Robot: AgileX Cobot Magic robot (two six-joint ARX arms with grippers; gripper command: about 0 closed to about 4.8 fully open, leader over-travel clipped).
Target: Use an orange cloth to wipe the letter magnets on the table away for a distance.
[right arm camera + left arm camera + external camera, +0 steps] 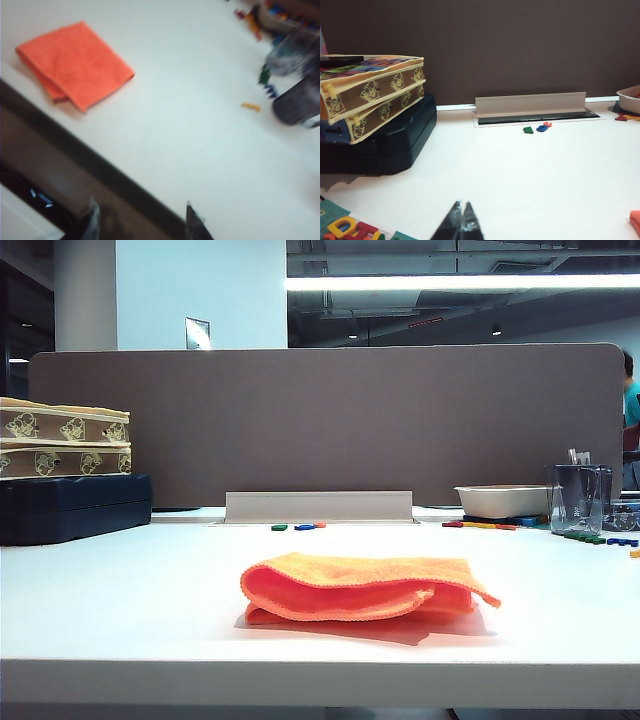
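Observation:
The orange cloth [365, 588] lies folded on the white table [130, 600], near its front edge and in the middle. Three small letter magnets [298, 527] sit behind it by the cable slot, and more lie at the far right [490, 525]. Neither gripper shows in the exterior view. In the left wrist view my left gripper [461, 206] is shut and empty, well above the table, far from the letter magnets [538, 128]. The right wrist view is blurred. There my right gripper [141, 207] is open and empty above the table's front edge, well apart from the cloth [75, 65].
A brown divider panel [330, 420] closes off the back. Two patterned boxes [65, 445] are stacked on a dark case [75, 508] at the left. A white tray [500, 500] and a clear jug [578, 498] stand at the back right. A letter board [350, 230] lies near my left gripper.

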